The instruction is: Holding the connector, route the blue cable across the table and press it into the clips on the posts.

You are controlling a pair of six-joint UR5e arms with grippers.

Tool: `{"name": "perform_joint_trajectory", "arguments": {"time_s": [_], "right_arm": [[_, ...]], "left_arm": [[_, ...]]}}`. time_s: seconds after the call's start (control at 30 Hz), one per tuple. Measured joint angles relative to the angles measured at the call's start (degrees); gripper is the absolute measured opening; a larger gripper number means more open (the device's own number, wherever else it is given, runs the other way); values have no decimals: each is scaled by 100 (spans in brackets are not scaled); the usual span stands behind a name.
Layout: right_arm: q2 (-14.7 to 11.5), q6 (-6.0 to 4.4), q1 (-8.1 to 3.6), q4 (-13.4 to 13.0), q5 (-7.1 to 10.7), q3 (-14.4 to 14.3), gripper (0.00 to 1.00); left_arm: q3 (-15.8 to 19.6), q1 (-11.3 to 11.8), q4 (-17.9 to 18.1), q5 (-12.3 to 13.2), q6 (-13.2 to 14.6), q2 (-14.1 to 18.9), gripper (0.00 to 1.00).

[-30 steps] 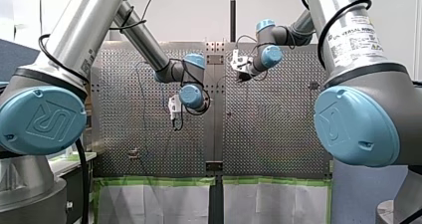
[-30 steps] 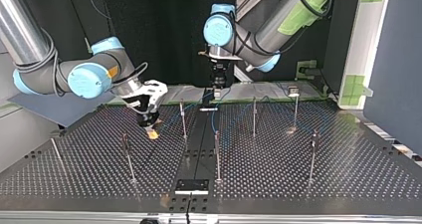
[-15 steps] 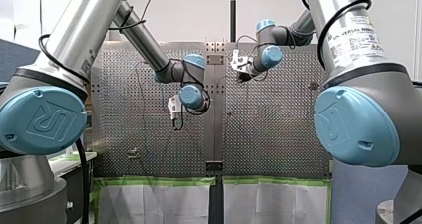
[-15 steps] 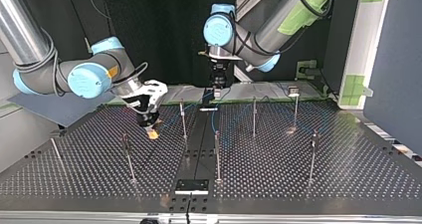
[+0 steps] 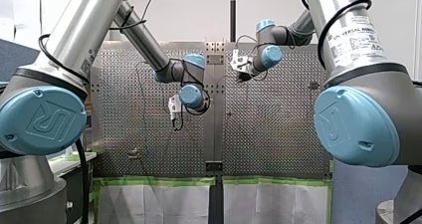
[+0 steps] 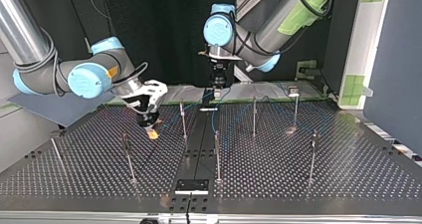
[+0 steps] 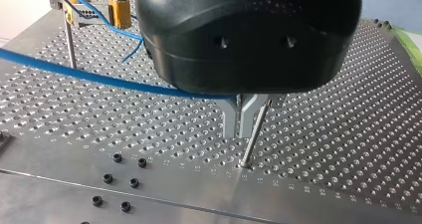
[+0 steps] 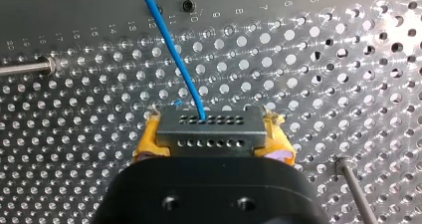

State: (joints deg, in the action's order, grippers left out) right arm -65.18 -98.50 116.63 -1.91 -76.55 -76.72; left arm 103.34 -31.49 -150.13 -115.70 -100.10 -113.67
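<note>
My right claw (image 8: 211, 137) has the connector (image 8: 210, 126) clamped flat between its yellow pads (image 8: 147, 144), one pad at each end. The blue cable (image 8: 171, 50) comes straight out of the connector's front face and runs away ahead of the claw, over the perforated counter (image 8: 348, 59). One post (image 8: 25, 66) lies off to the side of that line. Another stands close beside the claw.

In the top view, the right claw hangs low over the counter at the view's left, with posts on either side of it.

Now my left claw (image 7: 240, 124). Its metal fingers (image 7: 230, 119) are pressed together. The cable runs in at their root under the black body and does not come out the far side, so it's pinching the cable. A slim post stands just beside those fingertips.

The top view has this claw pointing straight down at the far middle of the counter. The cable drops from it toward the centre posts, and thin blue curves lie among the posts at the view's right.
</note>
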Motion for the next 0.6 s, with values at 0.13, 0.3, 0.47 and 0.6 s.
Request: {"name": "perform_joint_trajectory", "arguments": {"time_s": [0.13,0.3,0.47,0.6], "right_arm": [[0,0,0,0,0,0,0],[0,0,0,0,0,0,0],[-2,-3,3,0,0,0,0],[-1,-7,6,0,0,0,0]], "left_arm": [[0,0,0,0,0,0,1],[0,0,0,0,0,0,1],[-20,2,-12,10,7,-8,1],[-105,13,-132,36,22,-156,1]]}}
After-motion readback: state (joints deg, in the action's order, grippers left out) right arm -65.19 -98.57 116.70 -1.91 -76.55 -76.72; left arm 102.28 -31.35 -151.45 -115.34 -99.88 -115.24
